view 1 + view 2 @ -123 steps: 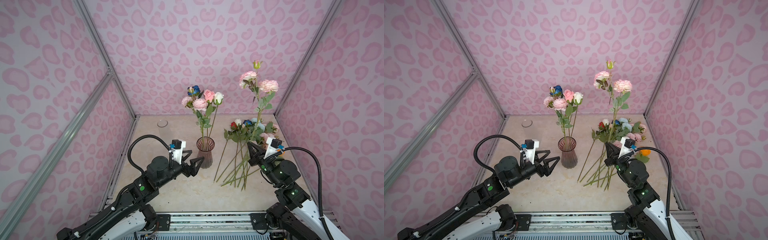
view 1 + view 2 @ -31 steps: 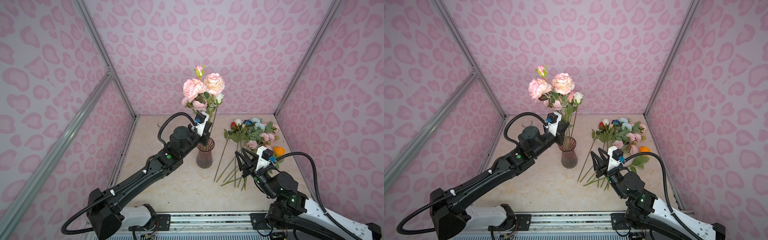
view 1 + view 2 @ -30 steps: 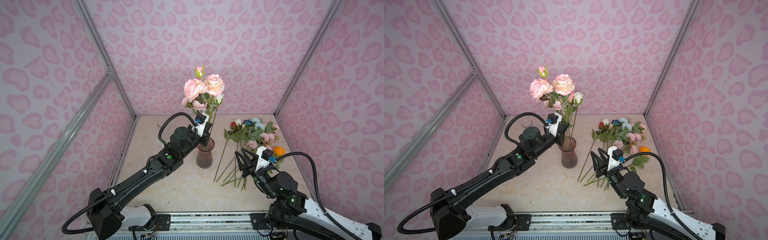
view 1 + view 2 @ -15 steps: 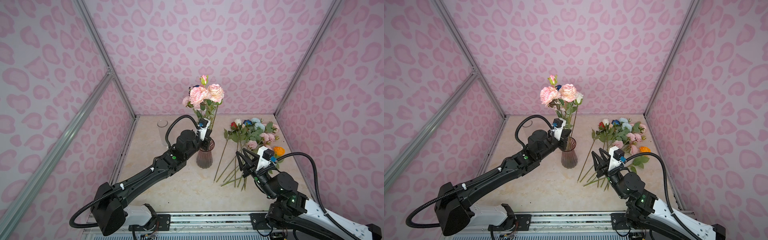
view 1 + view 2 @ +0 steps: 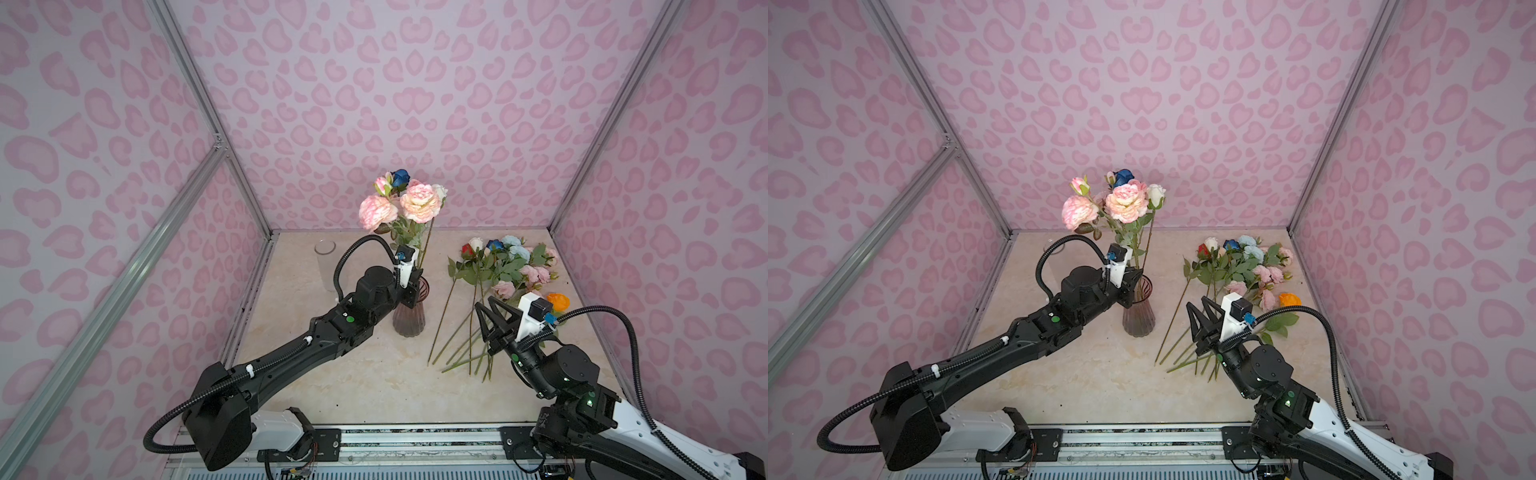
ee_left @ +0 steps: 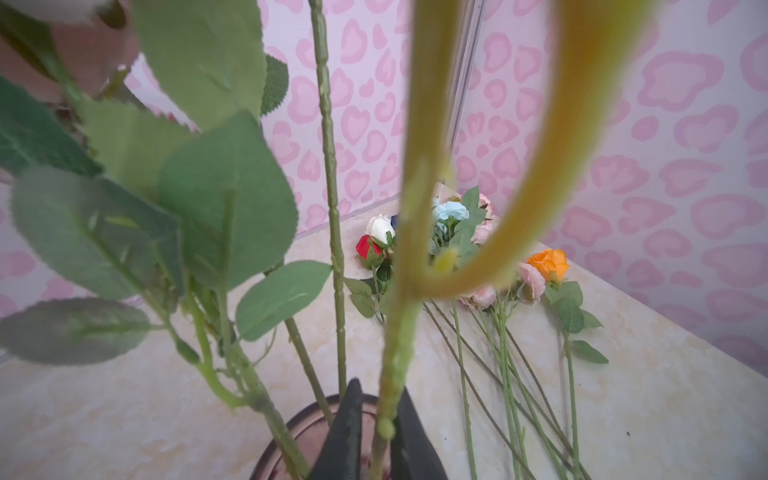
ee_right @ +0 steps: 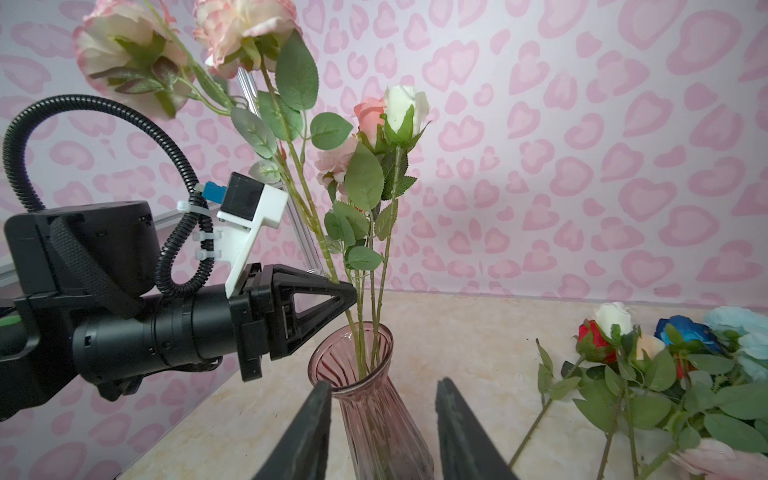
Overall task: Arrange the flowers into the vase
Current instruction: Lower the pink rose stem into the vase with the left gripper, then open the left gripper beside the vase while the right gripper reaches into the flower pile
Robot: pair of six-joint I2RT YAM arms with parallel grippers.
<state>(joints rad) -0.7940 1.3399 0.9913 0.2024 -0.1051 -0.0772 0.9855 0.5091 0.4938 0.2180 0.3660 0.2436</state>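
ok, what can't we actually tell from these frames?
- Left pincer grip on the forked stem: blurred in the left wrist view, too small in both top views.
- Stem ends inside the vase: cut off by the right wrist view's edge; glass too dark in both top views.
- Loose flowers count: blooms and leaves overlap in both top views.
- Clear glass contents: too small.

1. The beige marbled tabletop carries three things.
2. A ribbed pink vase stands upright near its middle.
3. A clear glass stands near the back left corner.
4. The loose flowers lie near the right edge, blooms toward the back.
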